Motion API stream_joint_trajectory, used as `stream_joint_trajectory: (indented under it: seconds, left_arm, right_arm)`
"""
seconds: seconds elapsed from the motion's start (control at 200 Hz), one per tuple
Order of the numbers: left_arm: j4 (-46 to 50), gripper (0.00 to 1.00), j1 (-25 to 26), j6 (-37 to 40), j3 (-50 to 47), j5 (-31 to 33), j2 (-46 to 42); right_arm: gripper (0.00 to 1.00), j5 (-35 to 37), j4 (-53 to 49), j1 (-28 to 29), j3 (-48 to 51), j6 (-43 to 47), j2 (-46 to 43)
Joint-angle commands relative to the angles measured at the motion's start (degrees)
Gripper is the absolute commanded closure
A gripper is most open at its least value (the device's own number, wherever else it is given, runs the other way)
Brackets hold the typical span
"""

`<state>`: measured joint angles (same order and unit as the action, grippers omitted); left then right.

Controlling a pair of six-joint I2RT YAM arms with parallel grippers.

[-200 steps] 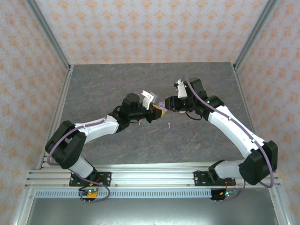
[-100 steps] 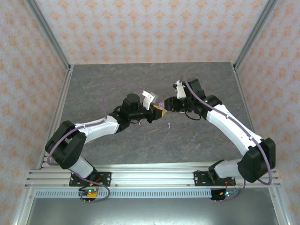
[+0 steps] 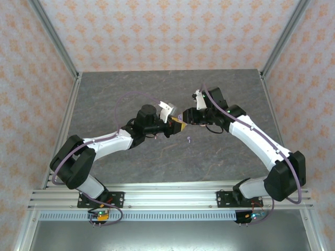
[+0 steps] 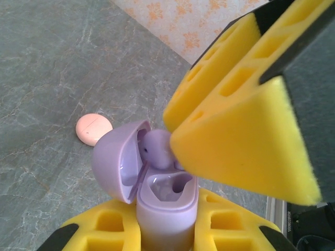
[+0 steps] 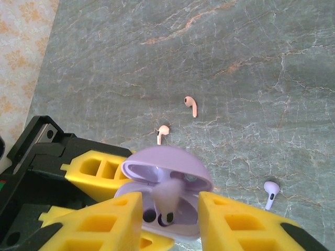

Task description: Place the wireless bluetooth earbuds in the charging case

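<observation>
now, both arms reach in from the near corners, elbows bent outward, and meet nose to nose above the middle of the grey marbled tabletop [image 3: 131,99]. the left gripper [image 4: 167,232] sits low, its yellow foam fingers [image 4: 102,230] clamped on the base of the glossy lilac round charging case [image 4: 166,209]. the domed lid hangs open to one side. the right gripper [image 5: 170,212] comes at it from the opposite side. its ribbed yellow foam pads [image 5: 112,222] stand open on either side of a smooth lilac stemmed earbud [image 5: 167,194] right at the case's mouth. touching a moulded well or just over it? cannot tell. a second well beside it gleams, kidney-shaped.

tight quarters up there: the two sets of foam fingers are almost in contact around the case. the tabletop around them lies open, and the peach patterned wall panels [image 3: 157,31] stand well back.

loose on the stone-look surface lies a second lilac earbud [image 5: 270,193], near the grippers. one pale pink stemmed earbud [image 5: 192,105] and another pale pink earbud [image 5: 163,133] lie close together. a closed pale pink round case [image 4: 94,128] lies flat, apart from the lilac one.
</observation>
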<state>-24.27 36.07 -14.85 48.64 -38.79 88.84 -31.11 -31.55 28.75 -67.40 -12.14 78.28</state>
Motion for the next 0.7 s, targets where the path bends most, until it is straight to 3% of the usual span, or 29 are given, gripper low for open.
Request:
stream_joint_trajectory:
  seconds: [0.0,0.491,0.696]
  left_arm:
    - [-1.74,0.97,0.58,1.49,0.09,-1.21,-2.10]
    - [1.92,0.97,0.75,2.37,0.18,2.37,-2.13]
    - [4.28,0.97,0.03,1.69,-0.58,4.24,-3.25]
  right_arm:
    - [0.66,-0.08,-0.88,0.44,-1.95,0.42,0.50]
    - [0.50,6.57,-0.49,1.41,-1.89,-1.01,-2.28]
    - [0.48,21.02,0.05,1.39,0.84,-4.43,-5.64]
